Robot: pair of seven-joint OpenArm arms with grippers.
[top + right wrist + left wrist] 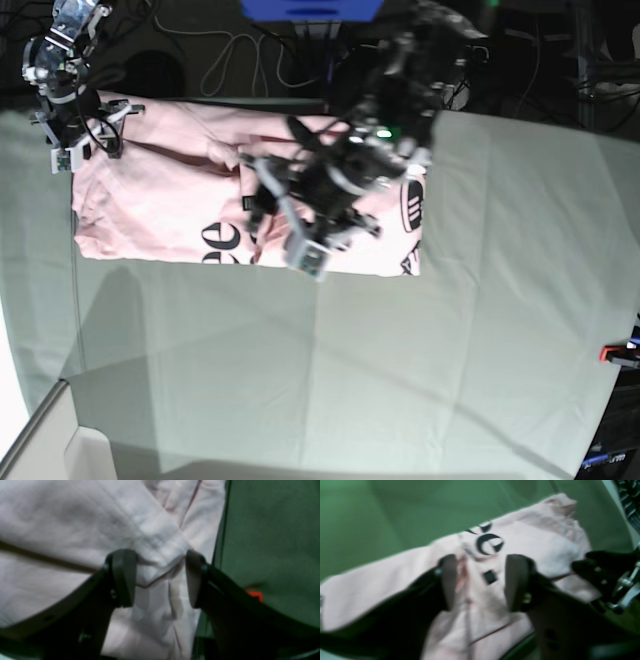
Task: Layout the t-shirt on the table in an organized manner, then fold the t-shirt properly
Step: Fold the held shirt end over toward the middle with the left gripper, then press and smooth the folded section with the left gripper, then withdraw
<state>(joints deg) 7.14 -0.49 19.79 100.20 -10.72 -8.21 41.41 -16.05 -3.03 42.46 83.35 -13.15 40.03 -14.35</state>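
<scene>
The pale pink t-shirt (150, 210) lies spread across the far left part of the table (400, 380), black lettering (215, 240) along its near edge. My left gripper (482, 581) hovers over the middle of the t-shirt (532, 537), jaws apart, nothing pinched between them; the lettering (488, 543) shows just beyond its tips. In the base view that left gripper (262, 195) is blurred. My right gripper (158, 578) stands open at the t-shirt's (75, 525) far left corner, a folded hem lying between its fingers (123, 577). The base view shows the right gripper (75, 140) there.
A red clamp (610, 352) sits at the table's right edge, and another red clamp (255, 595) shows near the right gripper. Dark arm hardware (602, 575) sits at the right of the left wrist view. Cables and equipment lie beyond the far edge.
</scene>
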